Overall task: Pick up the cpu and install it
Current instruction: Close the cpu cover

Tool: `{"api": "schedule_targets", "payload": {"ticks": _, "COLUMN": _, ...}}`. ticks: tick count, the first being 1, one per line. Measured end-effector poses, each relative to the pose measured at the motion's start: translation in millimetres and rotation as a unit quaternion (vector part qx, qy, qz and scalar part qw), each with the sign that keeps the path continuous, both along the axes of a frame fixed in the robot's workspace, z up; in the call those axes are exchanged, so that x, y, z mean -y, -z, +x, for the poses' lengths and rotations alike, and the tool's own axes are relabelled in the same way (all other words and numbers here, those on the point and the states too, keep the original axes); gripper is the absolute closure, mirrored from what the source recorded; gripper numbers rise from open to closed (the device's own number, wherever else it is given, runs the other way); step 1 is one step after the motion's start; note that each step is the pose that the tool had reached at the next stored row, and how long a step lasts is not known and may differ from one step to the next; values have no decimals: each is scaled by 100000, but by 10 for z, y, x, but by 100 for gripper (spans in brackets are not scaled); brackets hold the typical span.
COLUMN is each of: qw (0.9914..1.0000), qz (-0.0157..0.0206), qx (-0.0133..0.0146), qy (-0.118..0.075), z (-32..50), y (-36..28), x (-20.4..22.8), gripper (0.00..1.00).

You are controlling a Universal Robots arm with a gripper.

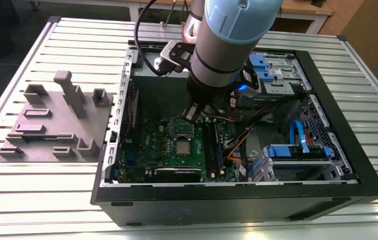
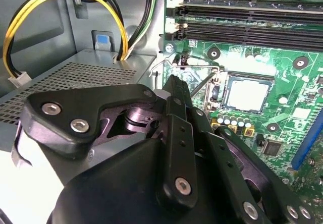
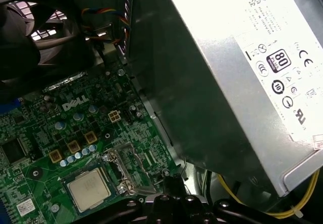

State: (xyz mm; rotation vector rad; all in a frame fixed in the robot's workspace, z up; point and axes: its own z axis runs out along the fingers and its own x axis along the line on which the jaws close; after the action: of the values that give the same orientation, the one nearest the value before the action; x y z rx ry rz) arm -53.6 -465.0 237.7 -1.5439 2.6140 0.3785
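This is a robotics lab or test workshop rather than a home or office. The work surface is a table [image 1: 35,200] of ribbed aluminium slats, the kind built from industrial profiles. A pale blue and grey robot arm [image 1: 232,40] reaches over it into a black desktop computer case [image 1: 242,202] lying on its side with the panel off. Its green motherboard [image 1: 149,150], cables [image 1: 239,145] and drive cages [image 1: 272,72] are bare, the cpu [image 1: 184,147] uncovered on the board. Beside the case, to the exterior view's left, sits a grey block [image 1: 52,125] of slots and posts, like a parts fixture. Plain wooden desks [image 1: 302,10] stand behind, over a dark floor [image 1: 2,30]
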Motion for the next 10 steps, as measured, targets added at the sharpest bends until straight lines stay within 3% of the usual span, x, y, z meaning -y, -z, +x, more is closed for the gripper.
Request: {"api": "schedule_targets", "payload": {"ticks": 10, "qw": 100000, "qz": -31, "qx": 4, "qy": -231, "z": -3, "y": -28, "x": 6, "gripper": 90}}
